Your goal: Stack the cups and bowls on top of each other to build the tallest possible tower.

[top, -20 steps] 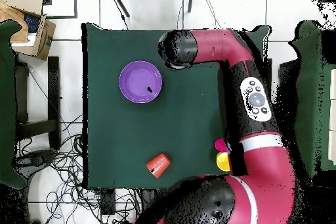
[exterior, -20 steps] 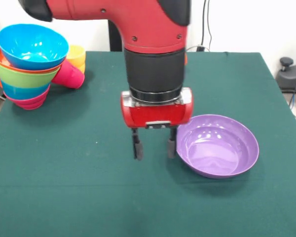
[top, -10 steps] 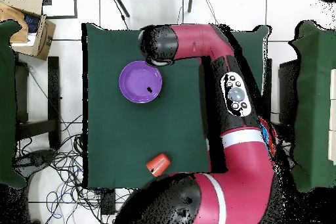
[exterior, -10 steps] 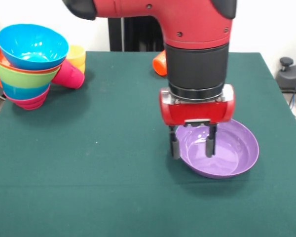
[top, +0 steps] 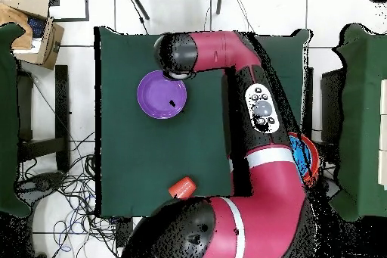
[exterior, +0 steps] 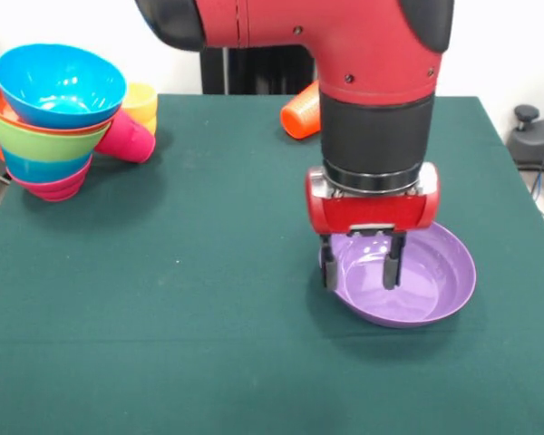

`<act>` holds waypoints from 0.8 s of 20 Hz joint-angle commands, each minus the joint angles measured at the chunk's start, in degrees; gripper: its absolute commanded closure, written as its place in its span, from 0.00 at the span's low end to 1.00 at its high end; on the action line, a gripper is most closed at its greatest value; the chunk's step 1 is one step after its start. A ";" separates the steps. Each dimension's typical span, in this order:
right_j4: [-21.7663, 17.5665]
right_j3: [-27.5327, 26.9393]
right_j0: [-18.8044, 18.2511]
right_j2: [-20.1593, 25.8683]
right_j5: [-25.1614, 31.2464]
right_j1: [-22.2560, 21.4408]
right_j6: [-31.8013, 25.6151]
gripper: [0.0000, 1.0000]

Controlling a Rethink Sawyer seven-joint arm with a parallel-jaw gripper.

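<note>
Two fingers of the gripper [exterior: 361,268] spread apart well above the table, on the near side of the purple bowl [exterior: 426,272] at lower right; tower [exterior: 51,118] of nested bowls at upper left, pink cup [exterior: 127,139] and yellow cup [exterior: 141,101] beside it, orange cup [exterior: 301,112] on its side at top centre.

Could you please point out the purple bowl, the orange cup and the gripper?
purple bowl [exterior: 431,272]: front view, inner floor.
orange cup [exterior: 301,113]: front view, ridged side.
gripper [exterior: 361,270]: front view, midway between fingertips.
</note>
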 commanded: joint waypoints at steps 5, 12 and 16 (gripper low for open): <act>-2.52 -0.95 2.43 -5.56 -1.44 5.50 4.35 0.00; -2.35 -0.63 2.97 -6.62 -2.43 6.92 3.02 0.00; -2.01 -0.88 2.81 -6.34 -2.96 7.87 1.71 0.00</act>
